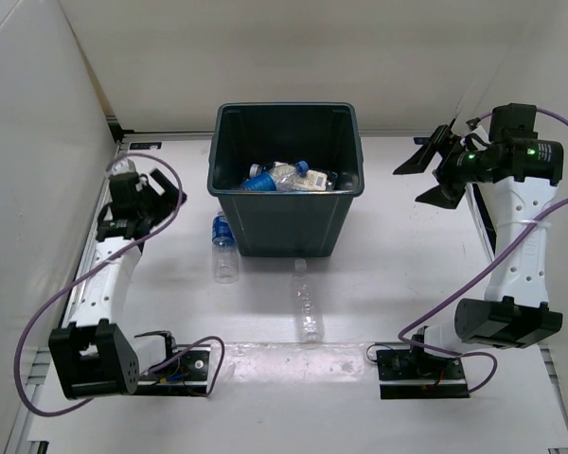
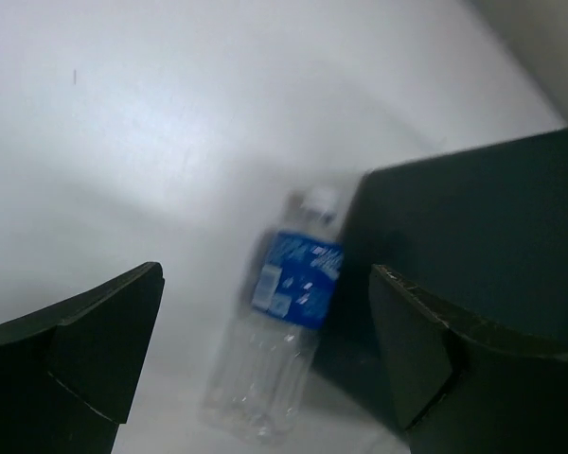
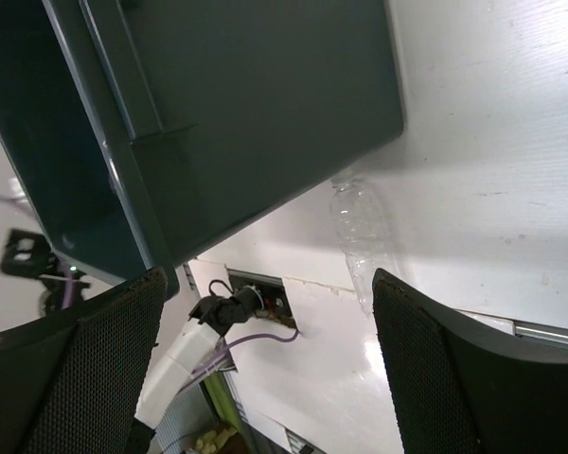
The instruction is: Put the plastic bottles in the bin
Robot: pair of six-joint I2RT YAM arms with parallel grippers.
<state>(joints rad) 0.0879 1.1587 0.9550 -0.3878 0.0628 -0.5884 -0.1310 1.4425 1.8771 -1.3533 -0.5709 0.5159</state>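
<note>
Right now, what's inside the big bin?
Inside the bin lies a heap of clear plastic bottles, some with blue labels or caps. The bin's near wall and the top bottles hide whatever lies underneath, so I can't count them all.

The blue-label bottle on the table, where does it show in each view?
Top external: blue-label bottle, left of centre, beside the bin's near-left corner.
Left wrist: the bottle lower centre, the bin on its right.
Right wrist: not in it.
Shared landmark: the bin, in all three.
</note>
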